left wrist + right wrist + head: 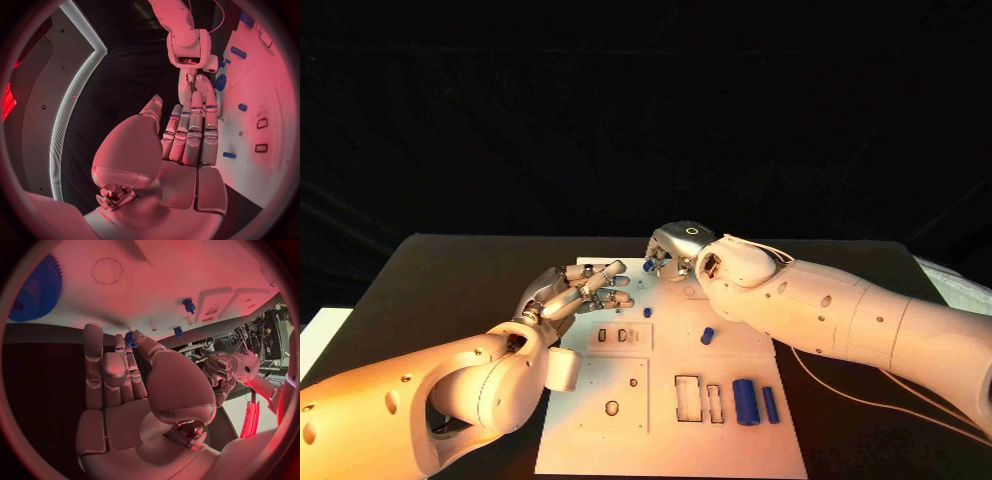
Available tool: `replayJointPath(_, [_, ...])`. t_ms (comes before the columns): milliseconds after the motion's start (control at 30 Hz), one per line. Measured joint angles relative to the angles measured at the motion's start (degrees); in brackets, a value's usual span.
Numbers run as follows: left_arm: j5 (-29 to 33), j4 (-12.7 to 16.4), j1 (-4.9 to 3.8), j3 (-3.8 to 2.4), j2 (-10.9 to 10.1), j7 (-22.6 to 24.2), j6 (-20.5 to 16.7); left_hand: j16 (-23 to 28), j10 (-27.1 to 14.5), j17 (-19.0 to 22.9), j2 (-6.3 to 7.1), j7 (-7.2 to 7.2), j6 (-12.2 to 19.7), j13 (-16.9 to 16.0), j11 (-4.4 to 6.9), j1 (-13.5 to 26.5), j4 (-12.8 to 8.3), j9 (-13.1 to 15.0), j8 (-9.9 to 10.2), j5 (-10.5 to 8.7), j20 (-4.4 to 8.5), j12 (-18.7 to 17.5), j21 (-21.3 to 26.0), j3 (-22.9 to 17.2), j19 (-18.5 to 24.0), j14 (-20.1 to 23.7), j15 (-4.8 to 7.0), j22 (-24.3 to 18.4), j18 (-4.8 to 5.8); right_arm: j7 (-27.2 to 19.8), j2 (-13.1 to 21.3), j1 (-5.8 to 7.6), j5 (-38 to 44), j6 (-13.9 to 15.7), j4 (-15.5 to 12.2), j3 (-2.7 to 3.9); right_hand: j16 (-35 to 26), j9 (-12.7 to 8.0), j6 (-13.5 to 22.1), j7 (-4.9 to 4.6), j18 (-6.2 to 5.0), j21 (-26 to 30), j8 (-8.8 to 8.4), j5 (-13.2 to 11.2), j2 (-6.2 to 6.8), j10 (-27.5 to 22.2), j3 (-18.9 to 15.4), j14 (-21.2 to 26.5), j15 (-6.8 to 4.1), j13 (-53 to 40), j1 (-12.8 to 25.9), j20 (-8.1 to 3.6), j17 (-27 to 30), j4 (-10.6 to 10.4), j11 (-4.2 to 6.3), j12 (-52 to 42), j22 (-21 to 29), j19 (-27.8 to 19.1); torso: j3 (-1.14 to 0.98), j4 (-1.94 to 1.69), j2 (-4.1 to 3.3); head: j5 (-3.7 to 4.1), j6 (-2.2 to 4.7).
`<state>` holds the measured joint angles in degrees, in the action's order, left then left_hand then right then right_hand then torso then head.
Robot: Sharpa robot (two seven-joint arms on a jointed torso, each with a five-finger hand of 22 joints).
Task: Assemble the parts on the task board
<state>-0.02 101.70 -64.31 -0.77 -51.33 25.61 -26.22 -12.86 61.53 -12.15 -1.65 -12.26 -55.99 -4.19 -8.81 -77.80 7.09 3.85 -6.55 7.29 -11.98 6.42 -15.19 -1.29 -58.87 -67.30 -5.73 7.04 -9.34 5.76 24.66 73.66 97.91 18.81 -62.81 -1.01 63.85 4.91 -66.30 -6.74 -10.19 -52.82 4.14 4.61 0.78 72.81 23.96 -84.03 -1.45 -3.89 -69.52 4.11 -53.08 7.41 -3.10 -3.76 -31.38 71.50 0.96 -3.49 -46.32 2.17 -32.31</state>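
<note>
Over the white board (620, 415), the right hand (678, 252) pinches a small blue part (130, 339) while the left hand (583, 290) hovers open, fingers straight.

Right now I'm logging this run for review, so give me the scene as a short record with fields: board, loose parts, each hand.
board: white task board lying flat on the black table
loose parts: two blue cylinders side by side near the board's right edge; a small blue piece mid-board
gear: blue gear on the board
left hand: left hand over the board's far left part, fingers straight, nothing held
right hand: right hand at the board's far edge, pinching a small blue part
</note>
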Motion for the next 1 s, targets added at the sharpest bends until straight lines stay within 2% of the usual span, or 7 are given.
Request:
replayJointPath(400, [0.0,0.0,-0.07,0.0,0.1,-0.1,0.1,0.0,0.0,0.0,0.0,0.0,0.0,0.0,0.0,0.0,0.0,0.0,0.0,0.0,0.0,0.0,0.0,0.0,0.0,0.0,0.0,0.0,0.0,0.1,-1.7,-0.13,-0.3,-0.2,2.3,-0.07,0.3,0.2,0.1,-0.1,0.0,-0.6,0.01,-0.1,0.47,-0.1,0.1,0.0,0.0,0.1,0.5,-0.07,-0.2,-0.6,-0.18,0.0,-0.3,-0.3,0.14,-0.24,-0.09,0.15,-0.2])
replayJointPath(467, [0.0,0.0,-0.09,0.0,0.1,-0.1,0.2,0.0,0.0,0.0,0.0,0.0,0.0,0.0,0.0,0.0,0.0,0.0,0.0,0.0,0.0,0.0,0.0,0.0,0.0,0.0,0.0,0.0,0.0,0.1,-1.8,-0.14,-0.4,-0.3,2.7,-0.08,0.6,0.2,0.5,-0.52,0.0,-0.7,0.0,-0.1,0.76,-0.7,0.0,0.0,0.0,0.1,0.4,0.0,-0.2,-0.8,-0.55,0.0,-0.3,-0.4,0.14,-0.28,-0.1,0.16,-0.19])
replayJointPath(533, [0.0,0.0,-0.09,0.0,0.1,-0.2,0.2,0.0,0.0,0.0,0.0,0.0,0.0,0.0,0.0,0.0,0.0,0.0,0.0,0.0,0.0,0.0,0.0,0.0,0.0,0.0,0.0,0.0,0.0,0.1,-2.0,-0.14,-0.5,-0.4,3.0,-0.08,0.8,-0.1,1.8,-1.13,-0.01,-0.7,-0.31,-0.1,1.65,-2.2,0.0,0.0,0.02,0.2,0.5,0.31,-0.5,-1.1,-0.96,0.0,-0.4,-0.7,0.16,-0.31,-0.12,0.19,-0.18])
replayJointPath(633, [0.0,0.1,-0.11,0.0,0.1,-0.2,0.2,0.0,0.0,0.0,0.0,0.0,0.0,0.0,0.0,0.0,0.0,0.0,0.0,0.0,0.0,0.0,0.0,0.0,0.0,0.0,0.0,0.0,0.0,0.1,-2.1,-0.14,-0.8,-0.3,3.3,-0.07,1.3,-0.8,4.2,-2.06,0.0,-1.0,-0.51,-0.1,2.86,-4.4,-0.2,0.0,0.66,0.2,0.6,0.8,-0.9,-1.6,-1.59,0.0,-0.5,-1.2,0.18,-0.37,-0.14,0.19,-0.18])
replayJointPath(767, [0.0,0.1,-0.12,0.0,0.1,-0.3,0.2,0.0,0.2,-0.1,0.0,0.0,0.0,0.0,-0.21,0.0,0.0,0.0,0.0,0.0,0.0,0.0,0.0,0.0,0.0,0.0,0.0,-0.1,0.0,0.1,-2.0,-0.09,-1.1,-0.1,3.3,-0.04,0.2,-1.2,9.4,-3.8,0.0,-0.1,-0.51,0.0,4.75,-9.9,-1.9,0.0,2.3,0.2,0.2,1.97,1.2,-2.1,-3.29,0.0,1.7,-3.2,0.19,-0.4,-0.14,0.25,-0.18])
replayJointPath(867, [0.0,0.1,-0.13,0.0,0.1,-0.3,0.3,0.0,0.2,-0.1,0.0,0.0,0.0,0.0,-0.2,0.0,0.0,0.0,0.0,0.0,0.0,0.0,0.0,0.0,0.0,0.0,0.0,-0.1,0.0,0.1,-1.4,-0.09,-1.3,0.3,2.6,-0.04,-1.0,-1.2,12.3,-4.73,0.0,0.9,-0.51,0.3,5.34,-13.1,-3.4,0.4,2.89,0.3,-0.4,2.71,3.0,-2.2,-4.22,0.0,3.2,-4.2,0.19,-0.42,-0.14,0.25,-0.19])
replayJointPath(1000, [0.0,0.1,-0.14,-0.01,0.0,-0.4,0.3,0.0,0.2,-0.1,0.0,0.0,0.0,0.0,-0.2,0.0,0.0,0.0,0.0,0.0,0.0,0.0,0.0,0.0,0.0,0.0,0.0,-0.1,0.0,0.0,1.1,-0.11,-1.8,1.4,-0.6,0.22,-1.1,-1.1,13.1,-4.97,0.0,0.9,-0.51,1.2,5.71,-14.1,-4.4,0.4,2.89,0.2,-0.8,2.86,3.5,-2.4,-4.54,-0.1,3.4,-4.3,0.19,-0.47,-0.15,0.38,-0.2])
